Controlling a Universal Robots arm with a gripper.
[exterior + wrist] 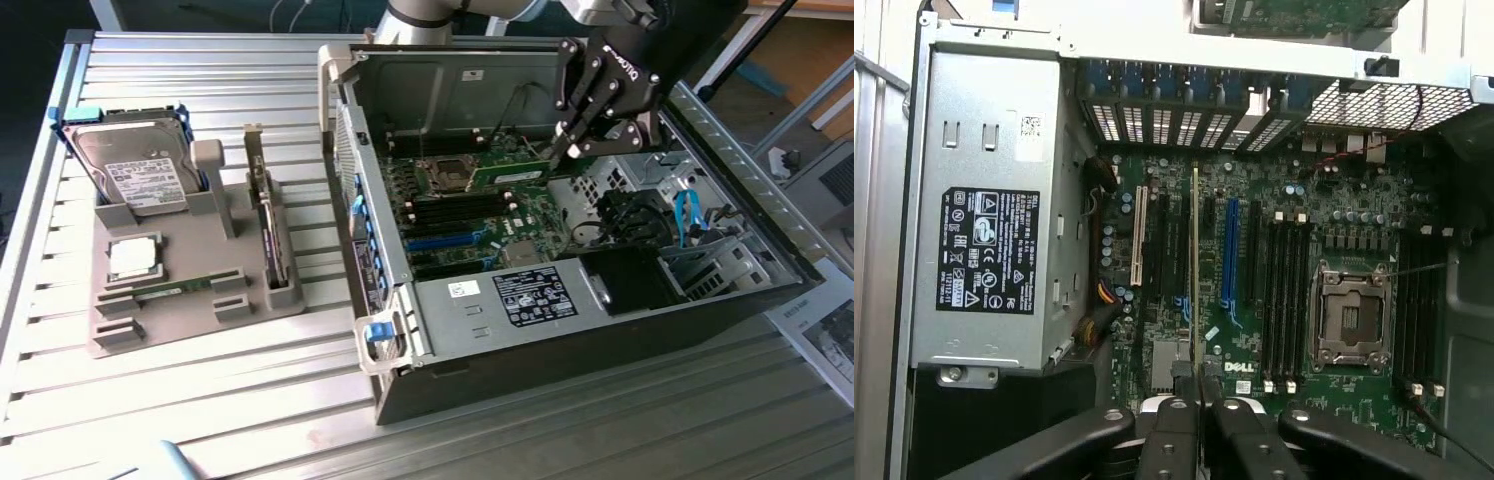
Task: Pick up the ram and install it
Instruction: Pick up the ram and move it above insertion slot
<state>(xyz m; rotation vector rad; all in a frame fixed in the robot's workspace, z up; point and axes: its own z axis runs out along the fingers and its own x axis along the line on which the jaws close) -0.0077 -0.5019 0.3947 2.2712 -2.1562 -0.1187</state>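
The ram is a long thin green stick, and my gripper is shut on one end of it. It hangs tilted over the motherboard inside the open computer case, just above the black memory slots and beside the processor socket. In the wrist view the ram is seen edge-on as a thin line running out from between the fingers of the gripper. The memory slots lie to one side of it, next to the socket.
A grey holder on the slatted table carries a hard drive, a silver processor, an upright expansion card and another green stick. The power supply and blue cables crowd the case.
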